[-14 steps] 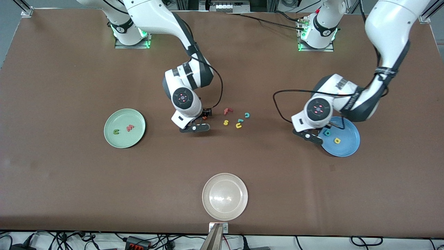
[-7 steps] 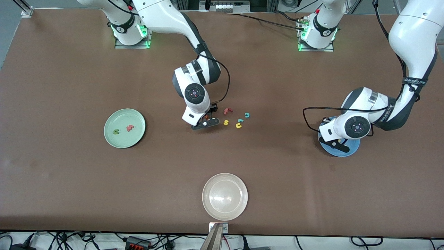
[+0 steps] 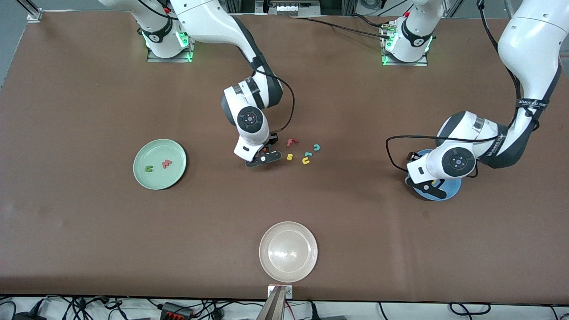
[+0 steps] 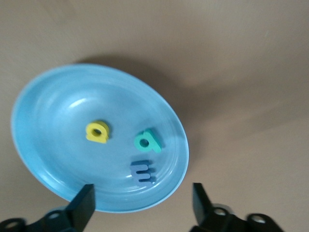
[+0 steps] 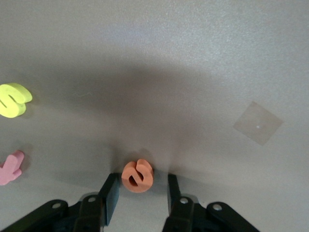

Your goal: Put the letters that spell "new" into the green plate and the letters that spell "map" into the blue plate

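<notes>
The blue plate looks glossy, smooth plastic; the orange e between the matt black fingers seems soft foam; the desk is matt.

Where we've got everything sitting

We see m, a, p in the blue plate; n, w in the green plate; e on the table between the right gripper's fingers.

A robotics lab: two white arms bolted to a brown-covered surface, aluminium framing at its corners, cables strewn along its edge.
</notes>
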Motion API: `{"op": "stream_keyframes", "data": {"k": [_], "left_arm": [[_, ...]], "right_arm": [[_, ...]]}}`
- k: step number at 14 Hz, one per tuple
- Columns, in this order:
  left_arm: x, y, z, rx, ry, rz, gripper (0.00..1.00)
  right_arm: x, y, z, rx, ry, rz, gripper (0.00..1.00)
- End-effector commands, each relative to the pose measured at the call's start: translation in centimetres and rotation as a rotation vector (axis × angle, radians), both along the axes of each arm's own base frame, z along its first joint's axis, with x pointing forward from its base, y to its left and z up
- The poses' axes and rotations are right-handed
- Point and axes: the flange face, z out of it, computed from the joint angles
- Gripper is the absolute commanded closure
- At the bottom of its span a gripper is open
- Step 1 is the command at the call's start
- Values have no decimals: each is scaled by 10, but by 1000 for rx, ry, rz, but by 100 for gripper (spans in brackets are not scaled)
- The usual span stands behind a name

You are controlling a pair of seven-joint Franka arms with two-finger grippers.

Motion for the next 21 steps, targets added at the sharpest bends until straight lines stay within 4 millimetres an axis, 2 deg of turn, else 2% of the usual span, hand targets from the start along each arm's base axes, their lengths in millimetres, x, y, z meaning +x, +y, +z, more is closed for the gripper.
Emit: {"op": "stream_keyframes", "data": {"k": [1,2,3,6,8,10,11,13,14,17,18,19,20,21], "left_arm": [[16,-8,51,16,-43,-7,0],[21,-11,71,24,-45,-1,0],[26,-16,97,28,-45,5,0],[31,-27,169,31,-45,30,0],[29,-22,210,40,-27,56,0],[26,-22,252,28,-38,75,0],[24,-19,262,30,-31,84,0],[23,-8,284,18,-36,108,0],[23,-2,293,17,-38,121,0],[22,2,299,14,-31,127,0],[20,3,301,1,-23,133,0],[13,-1,312,6,-40,136,0],[12,-2,314,-1,-37,140,0],[13,5,311,-16,-21,166,0]], "right_arm": [[0,2,-2,-2,-10,25,61],[1,0,-2,-2,-10,22,68],[2,-1,-3,-2,-9,19,69],[8,-7,-1,0,-12,8,80],[17,-17,3,4,-14,-4,83],[30,-30,10,4,-27,-36,86],[42,-43,28,8,-45,-57,88],[66,-94,54,-38,-20,-136,89],[80,-132,63,-91,8,-179,89],[99,-219,84,-152,46,-189,89],[98,-243,83,-158,64,-174,89],[97,-266,81,-167,77,-168,89],[95,-286,74,-172,93,-158,89],[93,-301,69,-170,108,-147,89]]}}
